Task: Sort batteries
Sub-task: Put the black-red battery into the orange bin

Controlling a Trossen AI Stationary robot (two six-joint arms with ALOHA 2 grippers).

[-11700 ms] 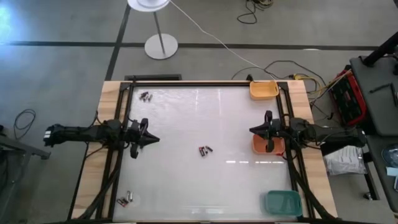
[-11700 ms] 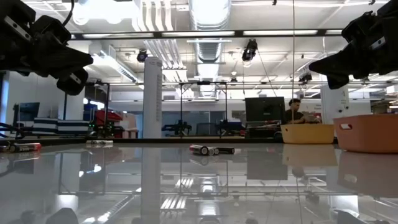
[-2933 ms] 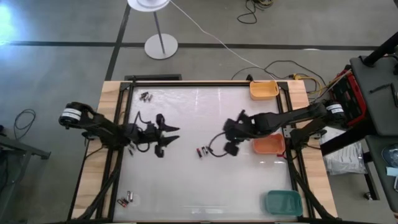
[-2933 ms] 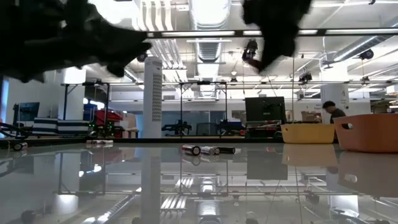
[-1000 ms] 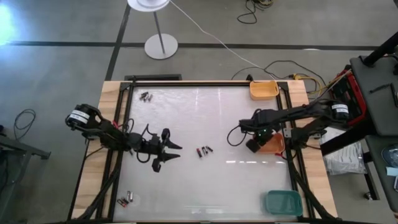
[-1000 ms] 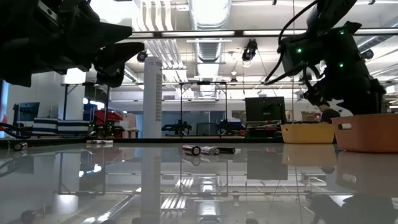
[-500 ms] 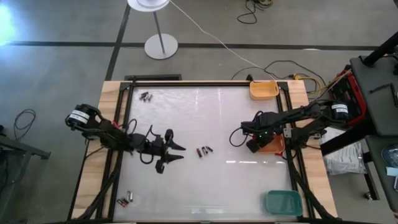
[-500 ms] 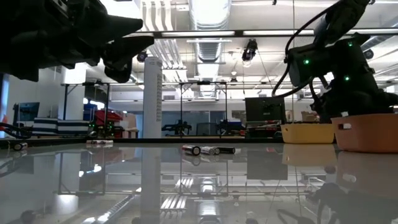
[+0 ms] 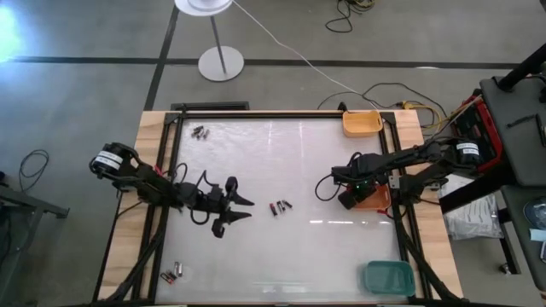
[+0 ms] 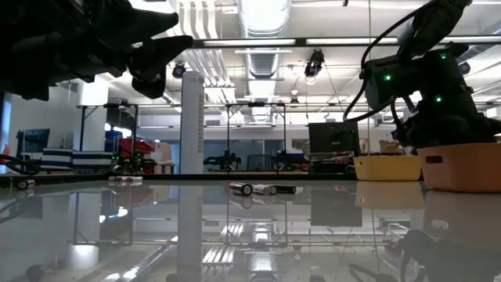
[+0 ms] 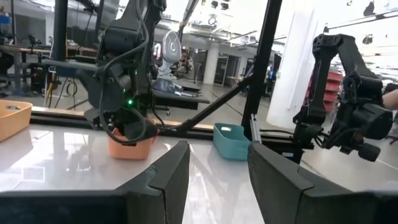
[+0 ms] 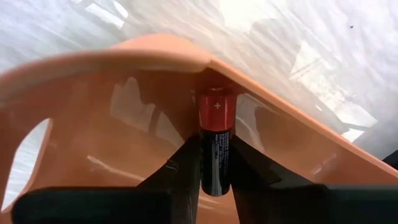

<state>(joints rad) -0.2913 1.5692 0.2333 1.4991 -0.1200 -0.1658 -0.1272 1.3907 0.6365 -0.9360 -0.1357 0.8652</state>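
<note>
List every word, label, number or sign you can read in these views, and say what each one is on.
"+": on the red end of the battery between the right gripper fingers, over the orange tray.
Batteries mid-table: markings too small to read.
Batteries at the far-left corner and near-left corner: too small to read.
No other readable text on the trays, arms or table.

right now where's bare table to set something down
Free: the stretch between the far-left batteries and the yellow tray, and the near strip between the near-left batteries and the teal tray. Crowded: the middle, with the left gripper, centre batteries and right gripper over the orange tray.
</note>
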